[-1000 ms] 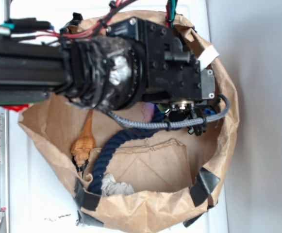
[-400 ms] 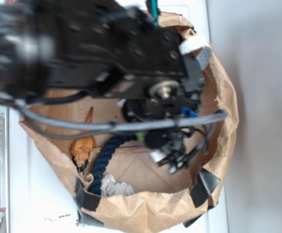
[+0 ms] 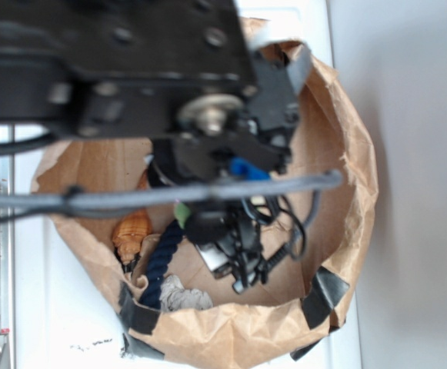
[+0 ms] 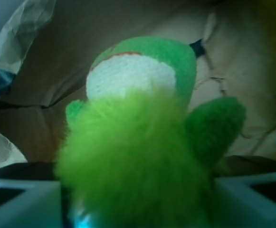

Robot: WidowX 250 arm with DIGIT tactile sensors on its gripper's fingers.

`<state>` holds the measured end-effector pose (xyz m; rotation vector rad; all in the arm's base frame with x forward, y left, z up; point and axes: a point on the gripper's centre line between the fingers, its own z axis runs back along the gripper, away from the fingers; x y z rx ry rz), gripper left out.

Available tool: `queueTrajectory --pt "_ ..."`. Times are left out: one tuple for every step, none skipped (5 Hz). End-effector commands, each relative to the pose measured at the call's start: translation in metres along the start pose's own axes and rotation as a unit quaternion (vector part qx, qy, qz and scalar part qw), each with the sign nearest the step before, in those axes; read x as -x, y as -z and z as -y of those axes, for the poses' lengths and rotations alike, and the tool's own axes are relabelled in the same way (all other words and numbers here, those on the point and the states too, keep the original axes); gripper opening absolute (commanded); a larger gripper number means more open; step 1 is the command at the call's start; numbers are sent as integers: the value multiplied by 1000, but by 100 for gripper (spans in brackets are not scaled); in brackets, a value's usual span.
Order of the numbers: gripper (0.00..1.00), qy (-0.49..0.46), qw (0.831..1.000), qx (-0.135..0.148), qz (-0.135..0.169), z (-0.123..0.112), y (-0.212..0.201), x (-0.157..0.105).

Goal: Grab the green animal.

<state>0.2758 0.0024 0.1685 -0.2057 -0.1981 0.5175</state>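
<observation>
In the wrist view the green animal (image 4: pixel 138 142) fills most of the picture. It is a fuzzy lime plush with a white patch on top and a stubby limb sticking out to the right. My gripper (image 4: pixel 138 202) is shut on its furry body, and the pale fingers (image 4: pixel 21 202) press in from both sides at the bottom edge. Brown paper shows behind the toy. From the exterior view only a small sliver of the green animal (image 3: pixel 183 209) peeks out below the black wrist, which hides the jaws.
A brown paper bag (image 3: pixel 354 161) with black tape patches (image 3: pixel 325 296) walls in the work area. Inside it lie a navy blue rope (image 3: pixel 159 265) with a frayed white end (image 3: pixel 180 294) and an orange-brown seashell (image 3: pixel 131 234) at the left.
The arm has grown larger and more blurred in the exterior view, moving up toward the camera and shifting left. A green sliver now shows under the wrist.
</observation>
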Motion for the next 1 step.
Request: queueTrajectory --pt "0 30 995 20 95 2 -33 -5"
